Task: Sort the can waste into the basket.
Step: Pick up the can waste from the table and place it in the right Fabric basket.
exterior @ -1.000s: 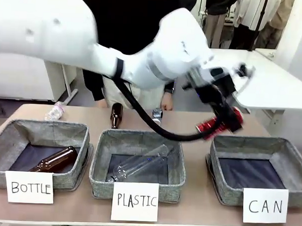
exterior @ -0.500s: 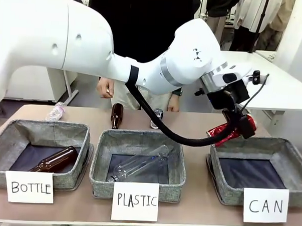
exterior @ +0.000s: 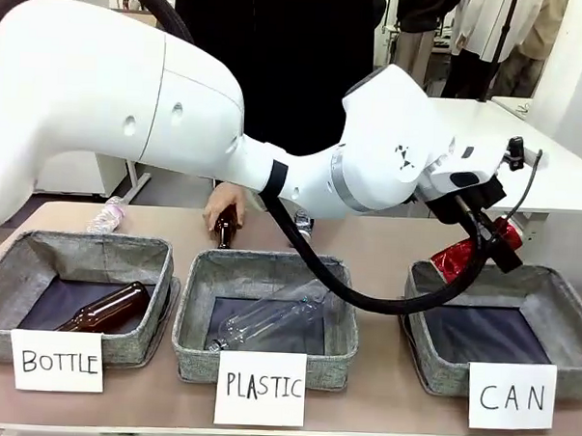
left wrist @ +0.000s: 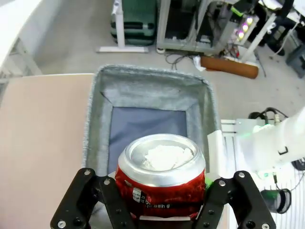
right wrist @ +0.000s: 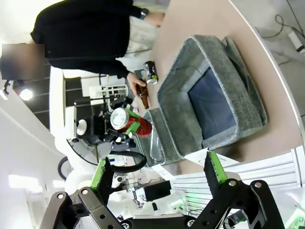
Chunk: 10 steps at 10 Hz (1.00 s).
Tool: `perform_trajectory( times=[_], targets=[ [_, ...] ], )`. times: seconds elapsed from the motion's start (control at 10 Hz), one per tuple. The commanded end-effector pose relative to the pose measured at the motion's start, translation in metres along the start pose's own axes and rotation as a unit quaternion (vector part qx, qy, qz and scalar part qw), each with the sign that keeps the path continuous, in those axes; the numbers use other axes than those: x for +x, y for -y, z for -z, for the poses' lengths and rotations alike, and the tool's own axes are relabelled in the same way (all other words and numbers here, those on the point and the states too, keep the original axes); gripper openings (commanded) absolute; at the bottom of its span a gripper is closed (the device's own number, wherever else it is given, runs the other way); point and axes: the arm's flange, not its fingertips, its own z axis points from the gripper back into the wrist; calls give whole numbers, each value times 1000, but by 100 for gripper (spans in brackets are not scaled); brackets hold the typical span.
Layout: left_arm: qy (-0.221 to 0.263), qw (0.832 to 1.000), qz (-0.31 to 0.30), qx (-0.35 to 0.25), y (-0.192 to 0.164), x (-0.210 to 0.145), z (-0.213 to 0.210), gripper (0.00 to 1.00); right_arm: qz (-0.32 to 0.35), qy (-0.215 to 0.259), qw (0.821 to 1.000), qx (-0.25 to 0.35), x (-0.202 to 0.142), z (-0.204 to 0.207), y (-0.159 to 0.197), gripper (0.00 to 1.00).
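I count 3 grey fabric baskets — the BOTTLE basket [exterior: 77,242], the PLASTIC basket [exterior: 195,320], the CAN basket [exterior: 558,288] — and 3 white paper signs: the BOTTLE sign [exterior: 58,362], the PLASTIC sign [exterior: 260,388], the CAN sign [exterior: 511,397]. Brown glass bottles, 2: the near brown bottle [exterior: 108,309], the far brown bottle [exterior: 224,232]. Clear plastic bottles, 2: the near clear bottle [exterior: 272,316], the far clear bottle [exterior: 108,213]. Cans, 2 — the red can [exterior: 452,256], the dark can [exterior: 303,221].

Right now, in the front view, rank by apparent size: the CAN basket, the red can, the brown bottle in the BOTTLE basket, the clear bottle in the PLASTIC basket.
1. CAN basket.
2. clear bottle.
3. brown bottle.
4. red can.
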Motion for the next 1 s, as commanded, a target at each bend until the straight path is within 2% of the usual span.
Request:
perform_trajectory(
  times=[0.0,0.1,0.2,0.3,0.9],
  targets=[
    [-7,1000,7,7,-1,-11,-7,16,1,-4,1000,-1,-3,-3,-1,100],
    [-15,1000,6,3,-1,-12,-5,67,1,-4,1000,-1,-3,-3,-1,100],
    [-15,1000,3,-2,0,-13,-3,75,1,-4,1000,-1,-3,-3,-1,100],
    [-14,1000,2,-4,0,-13,-3,100,1,-4,1000,-1,-3,-3,-1,100],
    [-12,1000,-5,-3,0,-15,-3,100,1,-4,1000,-1,-3,-3,-1,100]
  ],
)
